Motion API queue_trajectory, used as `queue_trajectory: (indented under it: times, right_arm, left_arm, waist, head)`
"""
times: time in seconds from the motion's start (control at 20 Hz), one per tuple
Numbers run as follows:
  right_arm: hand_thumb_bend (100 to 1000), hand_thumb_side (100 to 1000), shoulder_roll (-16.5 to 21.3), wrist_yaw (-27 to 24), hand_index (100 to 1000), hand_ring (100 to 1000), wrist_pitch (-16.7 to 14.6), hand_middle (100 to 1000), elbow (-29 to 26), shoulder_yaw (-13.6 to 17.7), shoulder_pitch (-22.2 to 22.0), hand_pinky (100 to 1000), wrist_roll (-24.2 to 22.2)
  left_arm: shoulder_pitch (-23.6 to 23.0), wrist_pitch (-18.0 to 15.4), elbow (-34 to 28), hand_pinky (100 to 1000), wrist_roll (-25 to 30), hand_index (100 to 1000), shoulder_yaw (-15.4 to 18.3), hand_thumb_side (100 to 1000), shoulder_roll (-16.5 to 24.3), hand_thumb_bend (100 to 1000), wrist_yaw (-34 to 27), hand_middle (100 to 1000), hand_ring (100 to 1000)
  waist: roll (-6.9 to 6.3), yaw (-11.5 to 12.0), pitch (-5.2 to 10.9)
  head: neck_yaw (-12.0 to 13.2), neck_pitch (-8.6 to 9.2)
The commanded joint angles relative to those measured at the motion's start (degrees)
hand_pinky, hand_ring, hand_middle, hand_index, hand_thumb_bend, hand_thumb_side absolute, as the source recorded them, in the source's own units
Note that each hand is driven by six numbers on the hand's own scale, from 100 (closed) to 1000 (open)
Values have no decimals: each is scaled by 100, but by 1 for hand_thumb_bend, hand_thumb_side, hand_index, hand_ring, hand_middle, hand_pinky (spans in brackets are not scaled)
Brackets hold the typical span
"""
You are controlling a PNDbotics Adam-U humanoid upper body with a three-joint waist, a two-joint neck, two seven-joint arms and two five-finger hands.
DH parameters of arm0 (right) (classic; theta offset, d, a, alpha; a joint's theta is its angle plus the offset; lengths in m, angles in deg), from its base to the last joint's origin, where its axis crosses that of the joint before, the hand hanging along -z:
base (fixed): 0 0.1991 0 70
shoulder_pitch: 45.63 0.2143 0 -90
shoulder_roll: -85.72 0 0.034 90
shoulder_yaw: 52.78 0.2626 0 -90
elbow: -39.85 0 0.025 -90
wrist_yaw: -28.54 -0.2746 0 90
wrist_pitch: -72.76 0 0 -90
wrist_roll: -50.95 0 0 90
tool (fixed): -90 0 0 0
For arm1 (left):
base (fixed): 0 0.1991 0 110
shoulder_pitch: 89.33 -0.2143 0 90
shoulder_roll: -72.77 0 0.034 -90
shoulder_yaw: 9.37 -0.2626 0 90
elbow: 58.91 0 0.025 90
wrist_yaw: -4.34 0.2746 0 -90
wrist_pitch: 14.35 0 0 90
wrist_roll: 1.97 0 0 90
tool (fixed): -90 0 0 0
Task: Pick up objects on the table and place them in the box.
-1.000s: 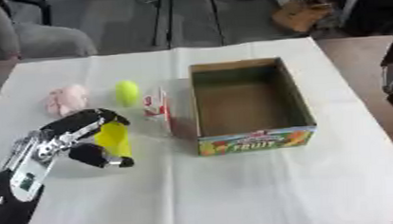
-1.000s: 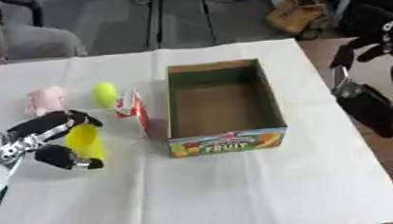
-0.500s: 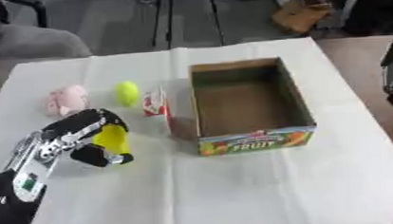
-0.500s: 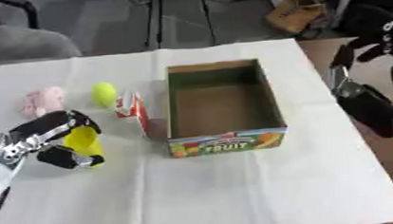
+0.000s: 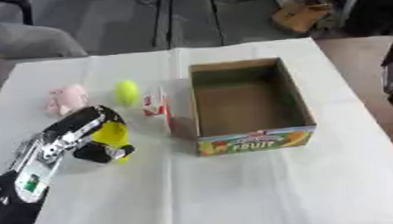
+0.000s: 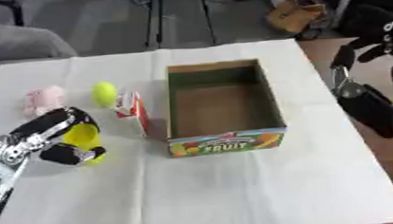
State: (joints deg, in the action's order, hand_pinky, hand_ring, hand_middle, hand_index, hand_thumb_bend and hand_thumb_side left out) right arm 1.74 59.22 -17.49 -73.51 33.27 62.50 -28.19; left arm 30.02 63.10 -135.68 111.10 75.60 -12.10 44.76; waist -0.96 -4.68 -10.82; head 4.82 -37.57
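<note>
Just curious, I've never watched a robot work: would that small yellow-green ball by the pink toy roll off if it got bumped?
Probably. The small yellow-green ball looks round and sits free on the flat white tablecloth, so a nudge would likely send it rolling. The red-and-white carton beside it might stop it on that side.

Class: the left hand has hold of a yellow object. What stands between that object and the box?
A small red-and-white carton stands between the yellow object in the left hand and the box, beside the box's left wall.
</note>
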Motion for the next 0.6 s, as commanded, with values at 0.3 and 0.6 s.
queue_trajectory:
  times: [0.3, 0.6]
  right_arm:
    - [100, 285, 96, -7, 914, 650, -10, 748, -123, 38, 52, 554, 2]
    - [100, 270, 97, -16, 913, 651, -32, 749, -123, 15, 97, 555, -23]
  left_arm:
    - [199, 265, -736, 425, 345, 595, 318, 396, 300, 364, -612, 469, 385]
    - [746, 371, -953, 434, 203, 603, 185, 361, 420, 388, -922, 476, 402]
  waist:
    - [2, 2, 107]
    - [6, -65, 105]
  head:
    - [-20, 57]
    - [39, 92]
